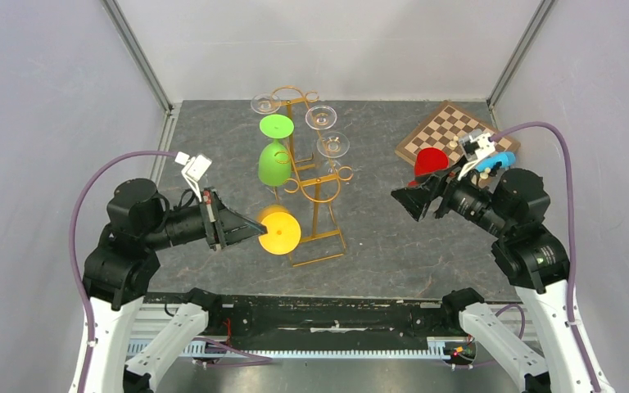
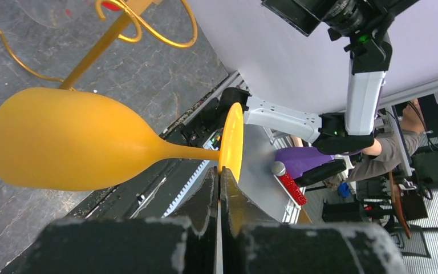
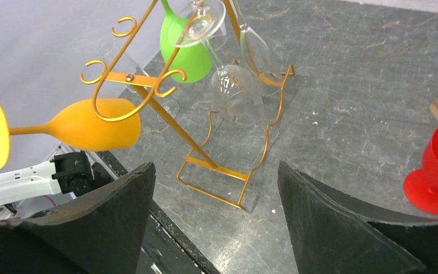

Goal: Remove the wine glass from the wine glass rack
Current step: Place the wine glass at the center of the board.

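The left gripper [image 1: 255, 232] is on the left side of the table [image 1: 393, 246], near the front. Its two fingers [image 2: 205, 197] are squeezed together on the rim of the round foot of the yellow wine glass [image 1: 280, 232]. The glass is tipped on its side in the air. Its foot points to the near edge and its bowl points away, toward the wine glass rack [image 1: 315, 192]. The thin stem sits just past the fingertips and is not inside any curly hook. The yellow bowl is close to the near end of the rack. I cannot tell if it touches the gold wire.

The rack stands in the middle of the table. A green glass [image 1: 274, 160] hangs upside down on its left side. Three clear glasses [image 1: 321, 117] hang at the far end and on the right side.

The right gripper [image 1: 407, 202] is to the right of the rack and well apart from it. Its fingers are spread wide and hold nothing. A red glass [image 1: 431, 160] sits on the table just behind it, next to a chessboard [image 1: 450, 131] in the far right corner.
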Action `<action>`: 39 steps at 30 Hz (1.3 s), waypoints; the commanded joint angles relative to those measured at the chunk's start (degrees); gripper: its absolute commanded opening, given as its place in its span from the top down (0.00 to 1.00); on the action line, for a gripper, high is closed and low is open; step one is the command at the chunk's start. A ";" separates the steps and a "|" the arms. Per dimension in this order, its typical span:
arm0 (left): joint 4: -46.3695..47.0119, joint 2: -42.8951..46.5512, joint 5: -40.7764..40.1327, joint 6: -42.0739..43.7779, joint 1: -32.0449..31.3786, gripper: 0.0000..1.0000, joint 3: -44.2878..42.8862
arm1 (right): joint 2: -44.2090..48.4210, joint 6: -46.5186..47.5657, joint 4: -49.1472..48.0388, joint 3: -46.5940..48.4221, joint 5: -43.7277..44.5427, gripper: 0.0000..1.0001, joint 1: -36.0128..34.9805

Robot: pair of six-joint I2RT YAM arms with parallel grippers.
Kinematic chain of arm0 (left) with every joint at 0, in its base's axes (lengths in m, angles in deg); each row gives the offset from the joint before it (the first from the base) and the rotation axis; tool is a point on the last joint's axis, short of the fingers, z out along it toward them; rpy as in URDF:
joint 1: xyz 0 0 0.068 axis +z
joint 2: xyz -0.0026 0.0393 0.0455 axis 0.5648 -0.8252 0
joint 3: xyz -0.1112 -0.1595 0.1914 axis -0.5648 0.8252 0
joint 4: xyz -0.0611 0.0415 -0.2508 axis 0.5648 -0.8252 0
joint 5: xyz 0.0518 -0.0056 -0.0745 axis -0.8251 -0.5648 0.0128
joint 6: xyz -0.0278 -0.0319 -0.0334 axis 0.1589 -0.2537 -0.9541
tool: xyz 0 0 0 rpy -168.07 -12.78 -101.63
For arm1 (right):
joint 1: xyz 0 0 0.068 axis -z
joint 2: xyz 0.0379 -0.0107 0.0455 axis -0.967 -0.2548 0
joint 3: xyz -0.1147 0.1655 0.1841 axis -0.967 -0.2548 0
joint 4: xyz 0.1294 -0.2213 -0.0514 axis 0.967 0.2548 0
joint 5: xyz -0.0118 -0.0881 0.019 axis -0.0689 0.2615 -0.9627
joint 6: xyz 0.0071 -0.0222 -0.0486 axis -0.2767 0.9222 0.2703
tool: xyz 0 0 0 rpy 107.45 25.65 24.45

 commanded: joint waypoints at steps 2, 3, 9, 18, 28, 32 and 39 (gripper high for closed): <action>5.48 -0.76 3.19 -2.96 -1.97 0.98 1.27 | 0.05 -1.58 -2.60 -2.27 -1.70 0.19 -0.17; 5.78 -1.08 2.83 -3.07 -2.68 0.98 1.38 | -0.07 -1.54 -2.83 -2.40 -1.75 0.19 -0.17; 10.73 -3.47 -5.63 -5.98 -14.44 0.98 3.62 | -1.04 -1.37 -3.76 -2.71 -1.85 0.19 -0.17; 15.28 -13.03 -25.22 -5.18 -40.24 0.98 1.90 | -1.08 -0.72 -3.79 -3.61 -1.63 0.19 -0.17; 16.71 -21.42 -29.41 0.00 -48.34 0.98 -3.47 | 1.58 -4.08 -4.44 -9.90 -3.13 0.19 -0.17; 16.23 -23.84 -32.37 4.63 -52.82 0.98 -6.48 | 2.87 -6.09 -5.62 -13.29 -5.83 0.19 -0.17; 10.00 -31.33 -39.11 13.21 -58.29 0.98 -12.91 | 5.13 -10.77 -7.55 -15.87 -9.78 0.19 -0.22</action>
